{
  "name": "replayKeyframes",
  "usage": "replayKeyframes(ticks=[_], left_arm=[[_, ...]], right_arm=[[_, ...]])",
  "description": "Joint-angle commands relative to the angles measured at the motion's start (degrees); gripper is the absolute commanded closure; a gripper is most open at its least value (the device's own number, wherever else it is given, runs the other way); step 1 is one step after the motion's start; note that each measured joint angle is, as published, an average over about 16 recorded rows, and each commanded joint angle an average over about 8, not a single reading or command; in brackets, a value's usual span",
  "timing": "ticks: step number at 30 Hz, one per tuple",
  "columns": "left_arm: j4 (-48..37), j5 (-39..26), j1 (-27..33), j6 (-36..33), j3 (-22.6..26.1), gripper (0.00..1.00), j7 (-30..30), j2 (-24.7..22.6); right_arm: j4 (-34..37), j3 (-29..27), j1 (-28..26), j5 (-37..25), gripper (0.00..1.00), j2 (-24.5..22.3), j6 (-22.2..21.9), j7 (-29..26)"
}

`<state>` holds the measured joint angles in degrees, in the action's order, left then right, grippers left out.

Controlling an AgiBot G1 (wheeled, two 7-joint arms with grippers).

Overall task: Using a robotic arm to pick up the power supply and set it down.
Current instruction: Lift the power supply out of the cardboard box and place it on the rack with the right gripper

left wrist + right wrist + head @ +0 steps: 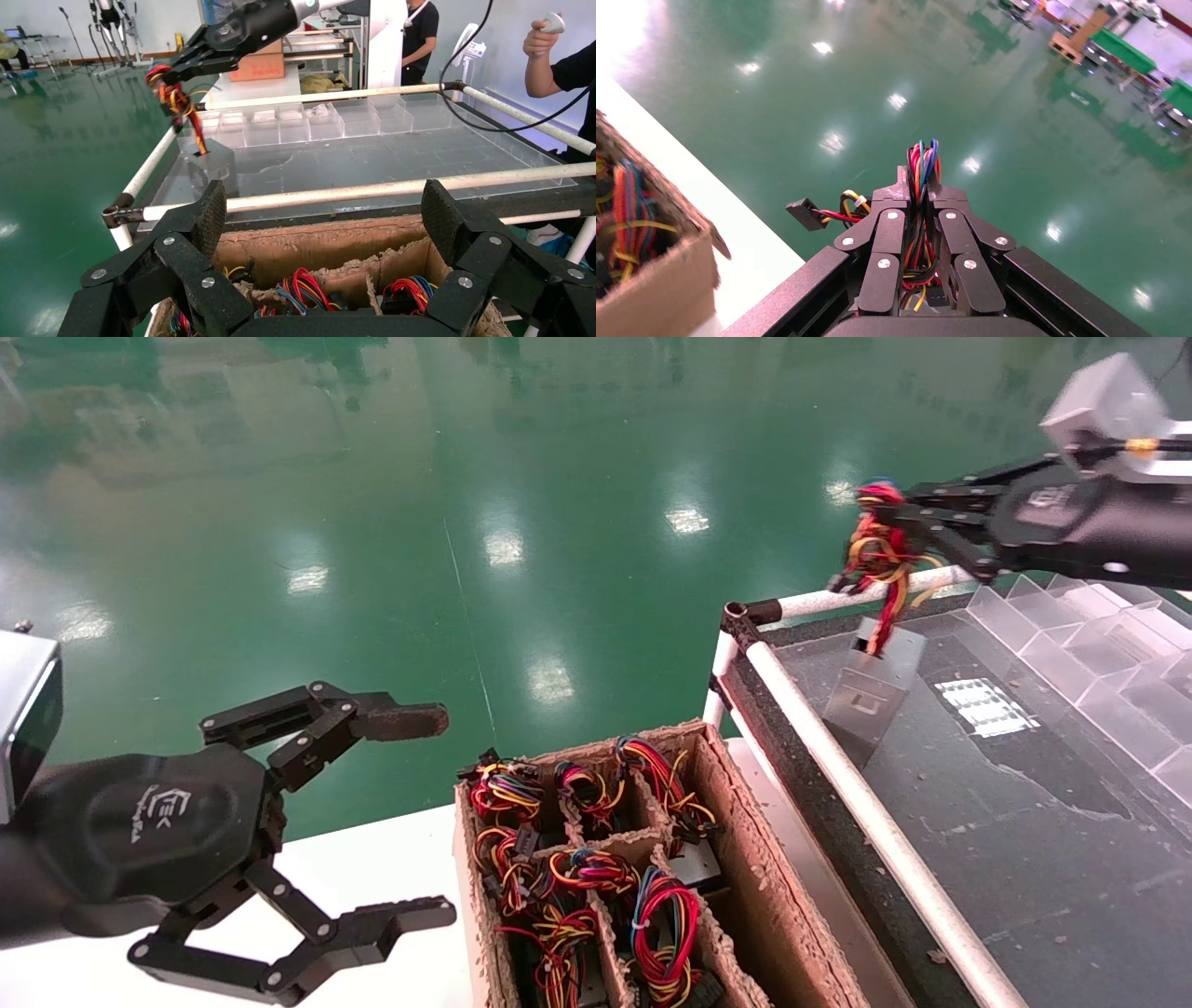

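My right gripper [880,523] is shut on the tied bundle of red, yellow and black wires [875,561] of the power supply. Its grey metal box [871,686] hangs from the wires, tilted, at the far left corner of the glossy dark table top [1024,822]. Whether the box touches the top I cannot tell. In the right wrist view the wires [921,158] stick out between the closed fingers of the right gripper [919,189], and the box is hidden. The left wrist view shows the box [207,168] under the right gripper [176,70]. My left gripper [424,817] [325,210] stands open and holds nothing, left of the cardboard box.
A cardboard box [745,859] with dividers holds several more wire bundles on a white table [372,868]. A white pipe rail [838,775] frames the dark table top. Clear plastic bins [1099,645] line its right side. A person [562,63] stands beyond it.
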<state>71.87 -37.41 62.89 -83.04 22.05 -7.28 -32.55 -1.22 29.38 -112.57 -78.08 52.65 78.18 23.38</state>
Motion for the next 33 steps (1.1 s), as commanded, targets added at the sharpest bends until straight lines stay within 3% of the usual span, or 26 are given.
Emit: replayKeyframes(ticks=[1,9,25,33], left_arm=[[0.0,0.0,0.0,0.0,0.0,0.00,0.0,0.0],[0.0,0.0,0.0,0.0,0.0,0.00,0.0,0.0],[0.0,0.0,0.0,0.0,0.0,0.00,0.0,0.0],[0.0,0.0,0.0,0.0,0.0,0.00,0.0,0.0]], right_arm=[[0.2,-0.2,0.4,0.2,1.00,1.3,0.0,-0.1],[0.3,-0.4,0.8,0.6,1.00,5.7,-4.0,0.2],[0.4,-1.8,2.3,2.5,1.00,11.7,-16.2,2.8],[0.7,-2.6,3.0,3.6,1.00,13.2,-18.9,3.7]])
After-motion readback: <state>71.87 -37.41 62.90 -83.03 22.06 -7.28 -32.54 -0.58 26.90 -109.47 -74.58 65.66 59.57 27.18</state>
